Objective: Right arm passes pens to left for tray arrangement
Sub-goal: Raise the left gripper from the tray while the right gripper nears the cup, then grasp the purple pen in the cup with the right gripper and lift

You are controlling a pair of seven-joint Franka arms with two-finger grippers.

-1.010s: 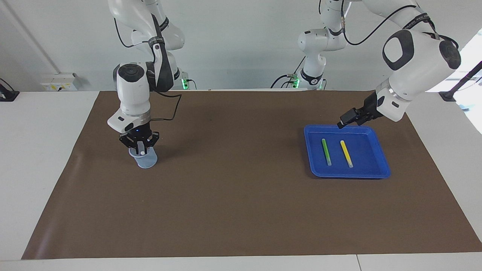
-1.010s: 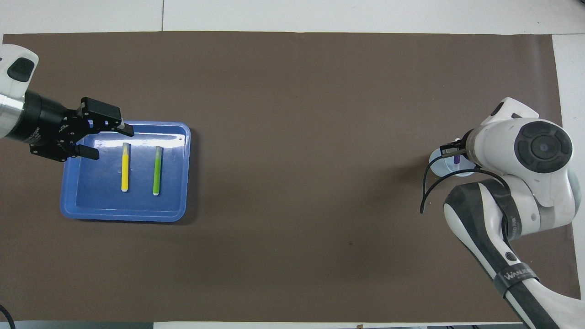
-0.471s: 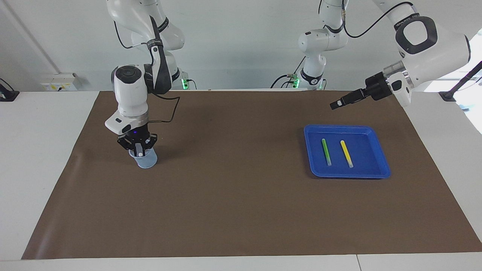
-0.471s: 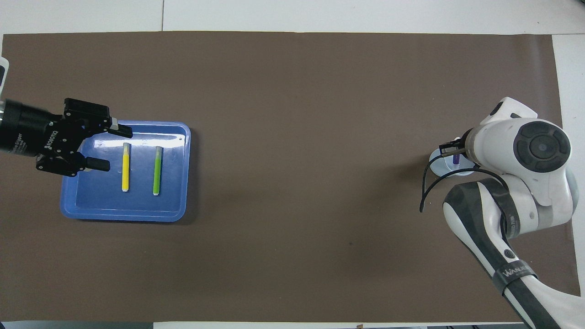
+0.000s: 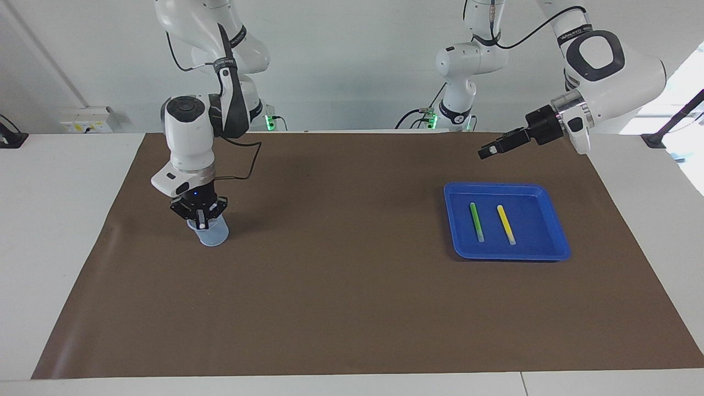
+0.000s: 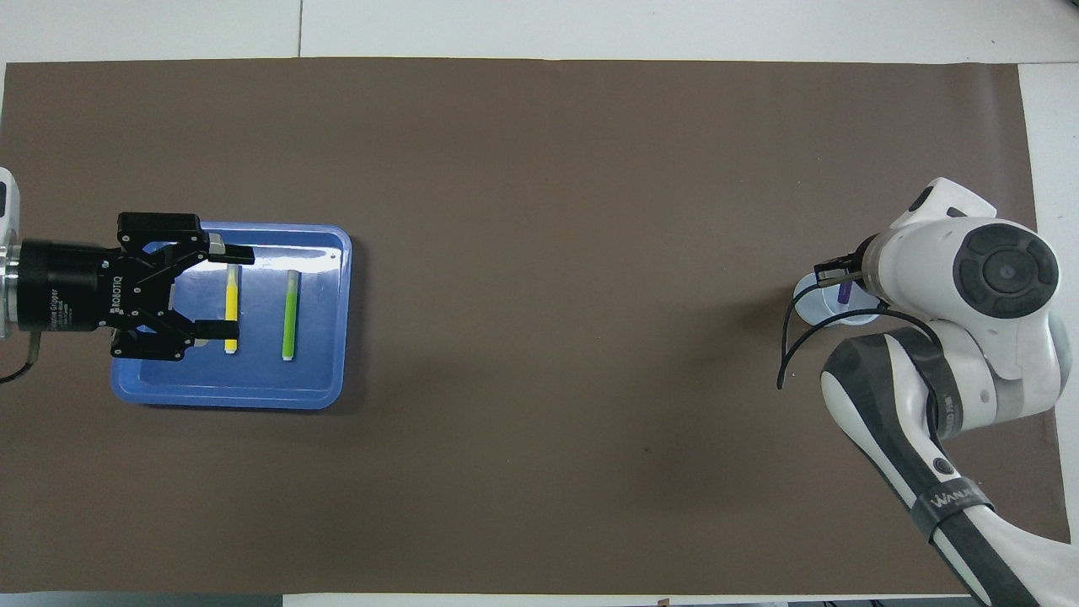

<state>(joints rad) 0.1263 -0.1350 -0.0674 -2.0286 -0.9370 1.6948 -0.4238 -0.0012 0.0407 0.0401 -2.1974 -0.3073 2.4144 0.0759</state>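
Here, at the facing view's left, the right gripper [image 5: 202,219] reaches into the translucent cup [image 5: 210,235], pinched tight on the purple pen [image 6: 843,292]. At centre right, the blue tray [image 5: 555,242] holds the green pen [image 5: 476,221] and yellow pen [image 5: 506,224] side by side. At upper right the left gripper [image 5: 484,153] hovers spread wide, empty.

The brown mat [image 5: 352,286] on the tabletop [image 5: 49,231] lies bare between the blue tray [image 5: 555,254] at the left arm's end and the translucent cup [image 5: 212,235] at the right arm's end. The tray holds a green pen [image 5: 476,221] and a yellow pen [image 5: 506,224], apart from each other. The left gripper [image 6: 221,298] hangs raised over the tray, fingers spread. The right gripper [image 5: 201,220] occupies the cup's mouth, clamped on the purple pen [image 6: 843,292].
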